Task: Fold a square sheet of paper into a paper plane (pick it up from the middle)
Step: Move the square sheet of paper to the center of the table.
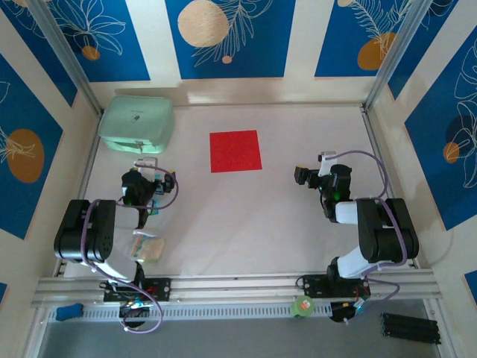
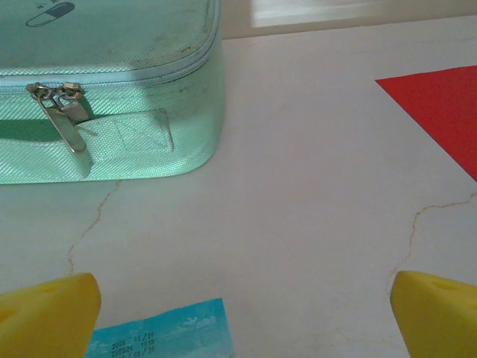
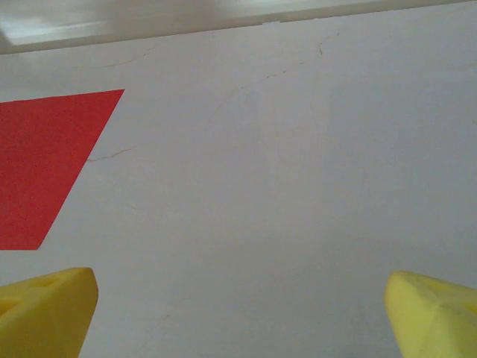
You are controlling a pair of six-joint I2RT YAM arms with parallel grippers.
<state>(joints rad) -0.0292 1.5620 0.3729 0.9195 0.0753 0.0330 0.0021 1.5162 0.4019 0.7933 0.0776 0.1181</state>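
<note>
While the left pincer (image 2: 238, 317) and right pincer (image 3: 238, 313) gape wide, the red sheet (image 1: 235, 151) — flat on the worktop (image 1: 283, 224) — may crumple if pinched off-centre.

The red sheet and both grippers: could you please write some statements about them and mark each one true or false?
1. The square sheet of paper lies flat and unfolded on the table. True.
2. The left gripper holds the sheet. False: it is open, empty, apart from it.
3. The mint-green case sits left of the sheet. True.
4. The right gripper is shut. False: its jaws stand wide open.
</note>
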